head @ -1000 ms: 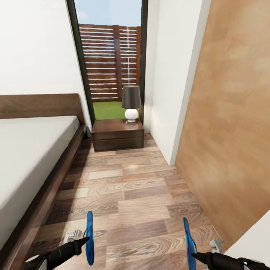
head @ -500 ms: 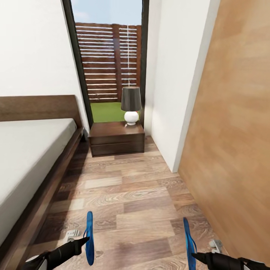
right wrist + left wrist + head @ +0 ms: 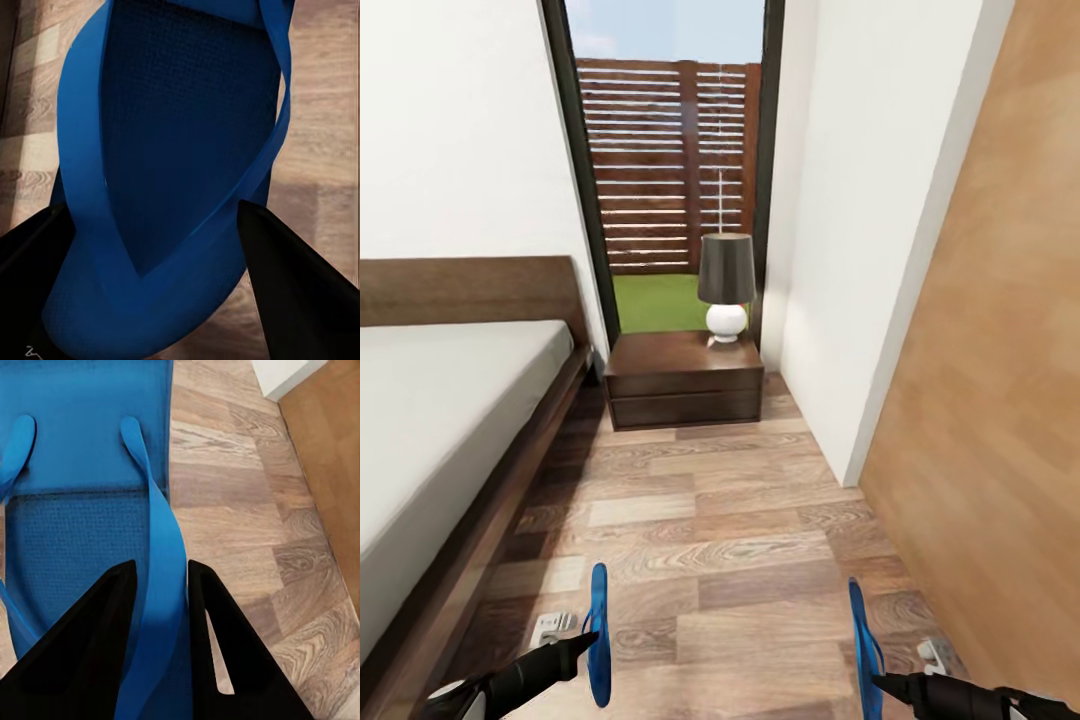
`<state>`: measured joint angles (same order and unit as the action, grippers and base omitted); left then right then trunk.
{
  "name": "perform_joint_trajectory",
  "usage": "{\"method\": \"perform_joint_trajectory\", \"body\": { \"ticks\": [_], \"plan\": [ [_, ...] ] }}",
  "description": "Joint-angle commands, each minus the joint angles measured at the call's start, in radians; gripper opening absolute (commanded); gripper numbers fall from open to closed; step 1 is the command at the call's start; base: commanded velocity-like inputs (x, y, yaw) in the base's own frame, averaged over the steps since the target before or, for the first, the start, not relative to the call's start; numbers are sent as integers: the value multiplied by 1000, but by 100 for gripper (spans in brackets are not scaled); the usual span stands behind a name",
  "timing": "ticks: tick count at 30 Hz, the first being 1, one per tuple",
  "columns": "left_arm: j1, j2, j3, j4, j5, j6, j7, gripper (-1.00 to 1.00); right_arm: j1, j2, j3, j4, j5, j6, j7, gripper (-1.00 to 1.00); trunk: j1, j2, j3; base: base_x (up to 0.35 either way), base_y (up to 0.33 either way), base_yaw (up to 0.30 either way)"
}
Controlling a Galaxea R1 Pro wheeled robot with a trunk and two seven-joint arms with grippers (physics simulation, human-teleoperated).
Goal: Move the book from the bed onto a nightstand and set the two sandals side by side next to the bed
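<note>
I carry one bright blue sandal in each hand, both held on edge above the wood floor. My left gripper [image 3: 588,640] is shut on the left sandal [image 3: 598,634]; its black fingers [image 3: 101,652] pinch the sandal's strap [image 3: 161,585]. At the lower right my right gripper [image 3: 878,682] is shut on the other sandal [image 3: 863,640], whose sole [image 3: 176,150] sits between the dark fingers [image 3: 300,285]. The bed [image 3: 450,400] with its grey mattress runs along the left. A dark brown nightstand [image 3: 682,380] stands ahead by the headboard. The book is out of view.
A lamp [image 3: 725,280] with a dark shade stands on the nightstand, in front of a tall dark-framed window [image 3: 670,170]. A white wall corner [image 3: 870,300] and a light wood panel [image 3: 1000,380] close the aisle on the right. Wood-plank floor [image 3: 710,520] stretches between bed and wall.
The whole head view has shifted: the nightstand and lamp sit a little more to the right and the wall panel has slid right. Both grippers keep their sandals in the same place in the picture.
</note>
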<state>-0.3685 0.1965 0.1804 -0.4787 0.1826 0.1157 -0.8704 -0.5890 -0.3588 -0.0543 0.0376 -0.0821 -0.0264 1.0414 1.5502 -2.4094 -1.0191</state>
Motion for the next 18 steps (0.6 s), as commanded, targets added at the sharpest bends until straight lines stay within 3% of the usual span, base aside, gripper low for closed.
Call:
{"method": "perform_joint_trajectory", "body": {
  "ticks": [1,9,18],
  "plan": [
    [-1,0,2,0,8,10,-4,-100,-2,0,-7,4,-1,-3,3,-100,0,0,-1,329,0,3],
    [-1,-1,1,0,8,10,-4,-100,-2,0,-7,4,-1,-3,3,-100,0,0,-1,325,-29,1],
    [-1,0,2,0,8,10,-4,-100,-2,0,-7,4,-1,-3,3,-100,0,0,-1,287,-148,0]
  ]
}}
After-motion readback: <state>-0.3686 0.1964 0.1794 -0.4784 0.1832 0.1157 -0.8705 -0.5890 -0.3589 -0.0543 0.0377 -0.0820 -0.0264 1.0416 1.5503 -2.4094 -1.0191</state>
